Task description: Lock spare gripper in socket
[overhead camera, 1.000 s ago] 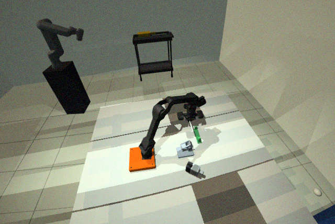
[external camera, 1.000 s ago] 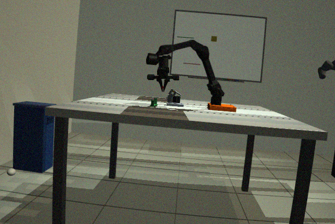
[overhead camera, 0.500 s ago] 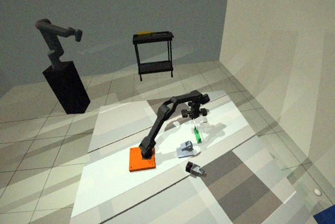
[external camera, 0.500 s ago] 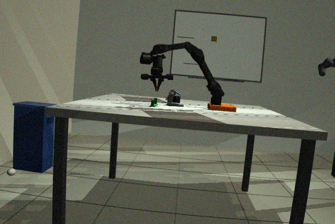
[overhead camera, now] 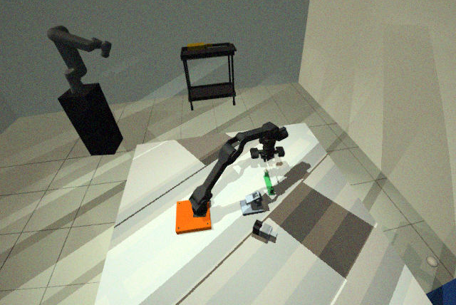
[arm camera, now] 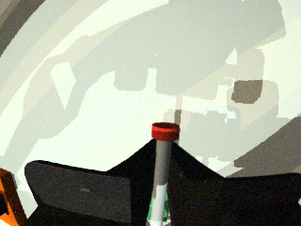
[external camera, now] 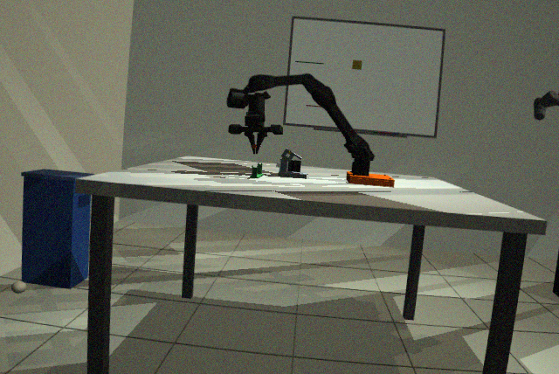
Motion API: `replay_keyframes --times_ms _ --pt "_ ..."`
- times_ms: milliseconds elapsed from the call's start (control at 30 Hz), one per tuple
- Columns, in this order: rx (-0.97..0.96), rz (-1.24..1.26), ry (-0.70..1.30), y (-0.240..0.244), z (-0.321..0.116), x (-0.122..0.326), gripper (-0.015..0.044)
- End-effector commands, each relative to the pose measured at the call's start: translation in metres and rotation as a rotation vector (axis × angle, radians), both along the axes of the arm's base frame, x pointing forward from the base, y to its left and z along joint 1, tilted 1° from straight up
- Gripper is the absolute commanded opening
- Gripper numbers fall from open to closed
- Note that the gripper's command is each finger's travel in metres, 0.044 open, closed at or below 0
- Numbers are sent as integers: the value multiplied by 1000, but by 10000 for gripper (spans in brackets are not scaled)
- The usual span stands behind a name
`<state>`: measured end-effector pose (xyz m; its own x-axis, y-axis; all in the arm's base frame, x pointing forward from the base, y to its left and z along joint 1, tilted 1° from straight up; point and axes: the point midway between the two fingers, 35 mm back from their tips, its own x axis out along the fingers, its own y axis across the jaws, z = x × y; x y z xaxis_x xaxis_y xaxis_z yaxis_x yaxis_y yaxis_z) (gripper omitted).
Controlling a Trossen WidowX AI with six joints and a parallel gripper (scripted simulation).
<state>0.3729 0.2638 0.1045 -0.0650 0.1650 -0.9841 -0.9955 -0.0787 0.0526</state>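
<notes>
My gripper (overhead camera: 267, 159) (external camera: 256, 151) (arm camera: 161, 143) is shut on the lock pin (arm camera: 165, 132), a grey rod with a red head. The pin is out of the mount and lies level between the fingers. They hang above the green stand (overhead camera: 268, 182) (external camera: 257, 171), which has raised ends and stands on the table. The light grey mount (overhead camera: 247, 207) (external camera: 284, 166) with its tilted socket stands beside the green stand, toward the arm's base. The spare gripper (overhead camera: 264, 231), black and light grey, lies on the table apart from the mount. The socket's inside is too small to make out.
The orange base plate (overhead camera: 184, 220) (external camera: 369, 178) carries the arm on the table (overhead camera: 147, 250) (external camera: 225, 196). Away from the table are a black cart (overhead camera: 211, 91), a second arm on a black pedestal (overhead camera: 90, 121), and a blue bin (external camera: 54, 230).
</notes>
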Motion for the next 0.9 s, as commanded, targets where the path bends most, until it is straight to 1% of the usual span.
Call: replay_keyframes --times_ms 0,867 --pt "1 -5 -1 1 -4 2 0" --pt "6 -4 -10 2 -43 2 0"
